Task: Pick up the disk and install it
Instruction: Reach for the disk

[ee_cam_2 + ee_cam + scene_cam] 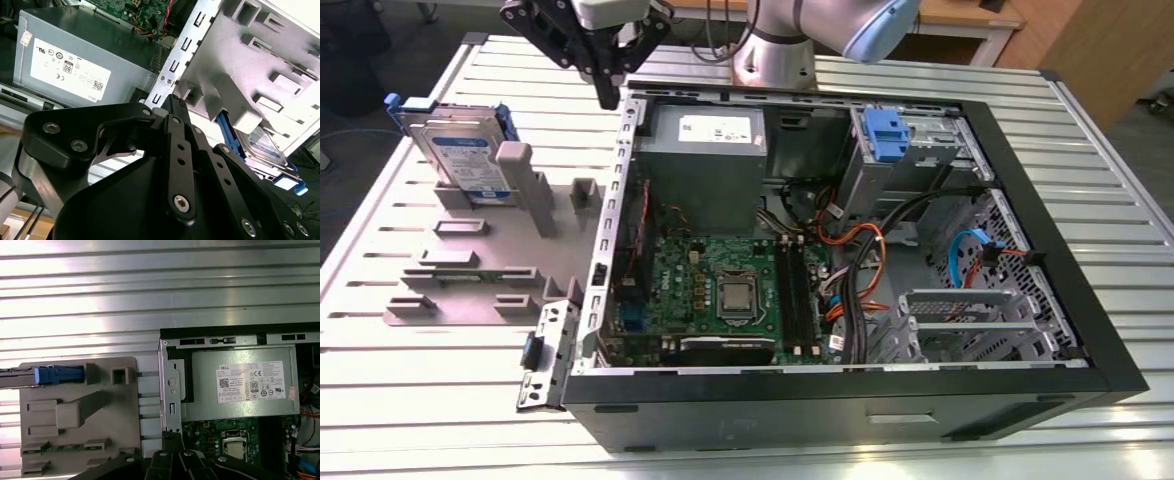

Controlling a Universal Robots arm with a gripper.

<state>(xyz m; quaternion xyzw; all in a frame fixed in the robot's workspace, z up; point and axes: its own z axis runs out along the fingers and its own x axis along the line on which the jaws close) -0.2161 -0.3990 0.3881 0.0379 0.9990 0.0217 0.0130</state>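
The disk (460, 150) is a silver drive with a white-and-blue label in a blue carrier frame. It stands on edge in a slot of the grey holder plate (467, 255), at the exterior view's left. The first wrist view has the disk (52, 375) edge-on, and the second wrist view catches the disk (265, 145) behind the holder's blocks. My black gripper (607, 95) hangs above the far left corner of the open computer case (1067, 250), to the right of the disk and apart from it. In both wrist views the gripper (174, 102) (172, 436) has its fingers together, holding nothing.
Inside the case lie a grey power supply (707, 140), a green motherboard (720, 290), orange and black cables (854, 250) and a drive cage with a blue latch (887, 135). The case and holder rest on a ribbed metal table (440, 400). A wooden desk (1067, 40) stands behind.
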